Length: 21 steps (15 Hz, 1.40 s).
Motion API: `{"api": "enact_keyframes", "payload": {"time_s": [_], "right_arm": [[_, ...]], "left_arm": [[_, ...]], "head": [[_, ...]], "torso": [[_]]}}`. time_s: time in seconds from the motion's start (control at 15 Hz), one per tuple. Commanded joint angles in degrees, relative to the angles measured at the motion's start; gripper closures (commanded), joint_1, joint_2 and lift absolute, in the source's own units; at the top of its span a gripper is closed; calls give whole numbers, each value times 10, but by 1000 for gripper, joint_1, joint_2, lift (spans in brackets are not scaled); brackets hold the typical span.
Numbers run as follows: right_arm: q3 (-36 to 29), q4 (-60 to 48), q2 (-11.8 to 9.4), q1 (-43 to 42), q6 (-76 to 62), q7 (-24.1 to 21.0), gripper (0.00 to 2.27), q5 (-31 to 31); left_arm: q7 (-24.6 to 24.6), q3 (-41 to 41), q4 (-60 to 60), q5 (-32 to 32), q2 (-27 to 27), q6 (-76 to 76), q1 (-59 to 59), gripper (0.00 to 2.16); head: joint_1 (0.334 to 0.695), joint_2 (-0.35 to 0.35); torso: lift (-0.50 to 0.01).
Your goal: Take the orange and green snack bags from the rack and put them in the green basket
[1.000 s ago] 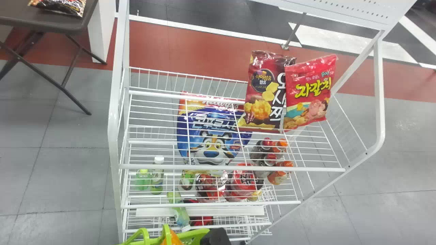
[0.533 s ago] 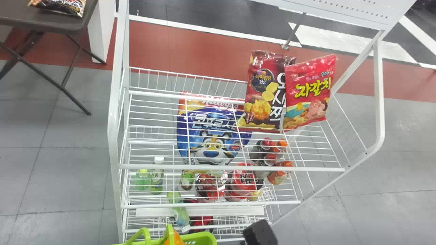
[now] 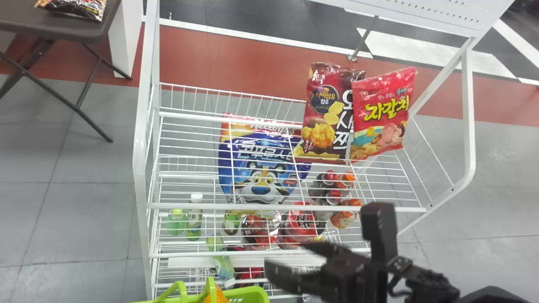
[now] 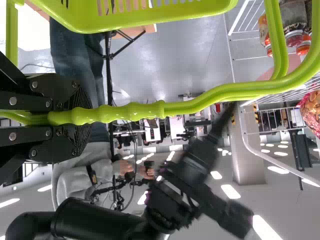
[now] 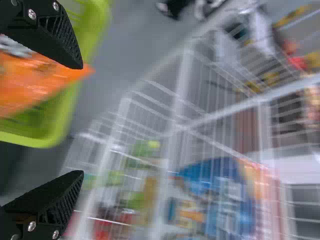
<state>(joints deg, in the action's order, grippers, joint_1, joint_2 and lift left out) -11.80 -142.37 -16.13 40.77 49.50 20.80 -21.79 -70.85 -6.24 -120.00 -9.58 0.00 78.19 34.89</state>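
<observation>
Orange bag [image 3: 220, 295] | in green basket [image 3: 257, 290] | apart, left of right end effector [image 3: 288, 256]

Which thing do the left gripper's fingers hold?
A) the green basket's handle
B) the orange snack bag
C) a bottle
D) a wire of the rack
A: the left gripper has its fingers closed on both sides of the handle of the green basket.

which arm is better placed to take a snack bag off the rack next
Probably the right: its claw is open and near the rack, while the left claw is shut on the basket handle.
</observation>
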Motion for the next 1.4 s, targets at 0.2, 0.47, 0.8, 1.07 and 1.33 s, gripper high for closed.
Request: {"api": "enact_keyframes", "payload": {"time_s": [0.2, 0.47, 0.8, 1.07, 1.33], "right_arm": [[56, 54, 35, 32, -364, -57, 76, 58], [75, 87, 58, 71, -474, -99, 80, 77], [86, 118, 83, 102, -580, -114, 83, 96], [83, 108, 95, 113, -573, -114, 83, 96], [73, 101, 98, 117, -574, -114, 83, 90]], "left_arm": [[1, 4, 5, 0, -1, -11, 0, 2148], [1, 5, 8, 0, -1, -14, -2, 2148], [-6, 4, 10, -1, -1, -14, -2, 2148], [-8, 4, 9, -4, -1, -14, 2, 2148], [-8, 4, 7, -3, -1, -14, 2, 2148]], "head": [[695, -350], [695, -350], [695, -350], [695, -350], [695, -350]], "torso": [[0], [0], [0], [0], [0]]}}
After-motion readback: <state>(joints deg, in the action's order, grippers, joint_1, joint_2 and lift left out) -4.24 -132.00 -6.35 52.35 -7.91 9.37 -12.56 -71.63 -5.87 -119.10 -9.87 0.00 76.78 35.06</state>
